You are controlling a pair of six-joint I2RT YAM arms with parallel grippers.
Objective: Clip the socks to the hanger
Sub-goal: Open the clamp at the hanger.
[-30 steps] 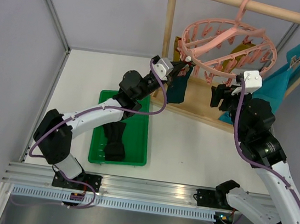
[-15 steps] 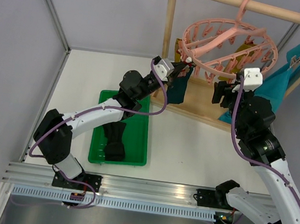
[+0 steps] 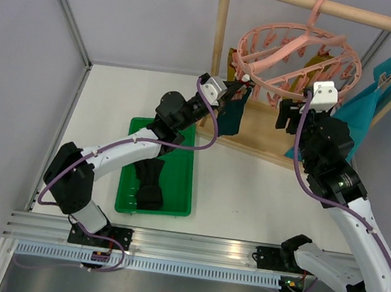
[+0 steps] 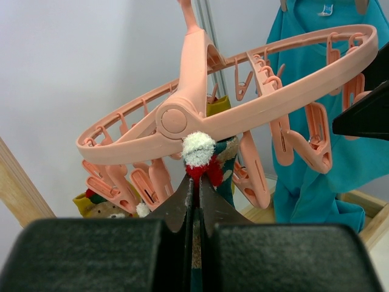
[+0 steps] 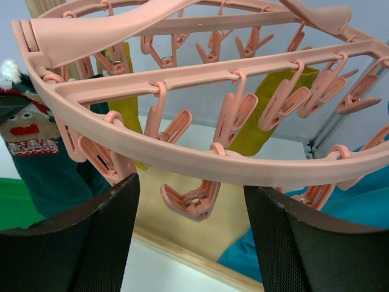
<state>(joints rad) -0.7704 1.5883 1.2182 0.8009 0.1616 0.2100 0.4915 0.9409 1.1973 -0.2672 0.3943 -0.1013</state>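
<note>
Top external view: the right end effector had risen closer beneath the hanger since a second before, jaws apart; the left end effector stayed clamped on a patterned teal sock at the hanger's edge; black socks lay in the tray.

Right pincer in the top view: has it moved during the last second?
Yes. The right pincer has shifted up the image and slightly left, closer under the hanger rim, judged against the fixed wooden rack post.
</note>
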